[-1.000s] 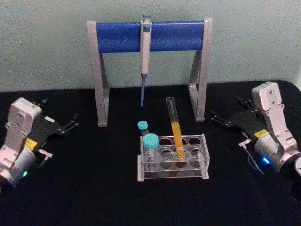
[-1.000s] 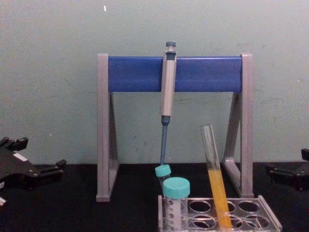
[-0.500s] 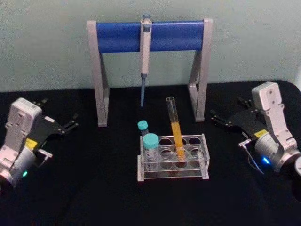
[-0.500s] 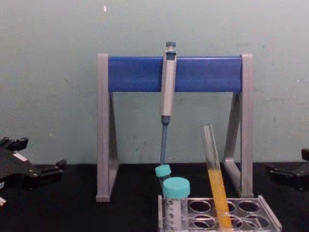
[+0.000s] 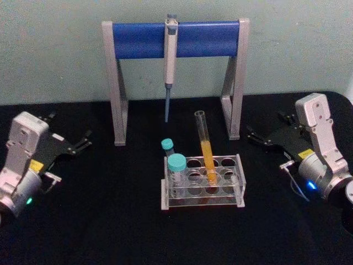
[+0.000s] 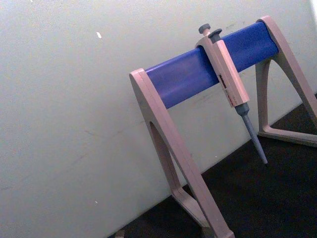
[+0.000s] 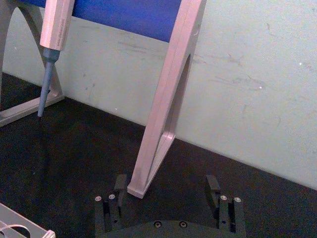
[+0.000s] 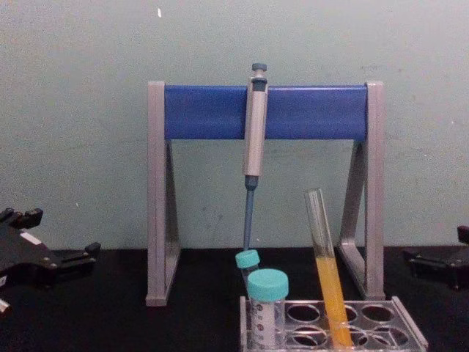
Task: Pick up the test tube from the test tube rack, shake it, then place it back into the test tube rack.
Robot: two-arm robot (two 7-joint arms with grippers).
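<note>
Leaning left in the rack at centre, the tube is standing ungrasped. Right gripper is hanging far right, left gripper far left, both with jaws wide. Risks: pinching glass hard, clipping the capped tubes, sloshing liquid from the uncapped top.

A black table carries the test tube rack and pipette stand.
</note>
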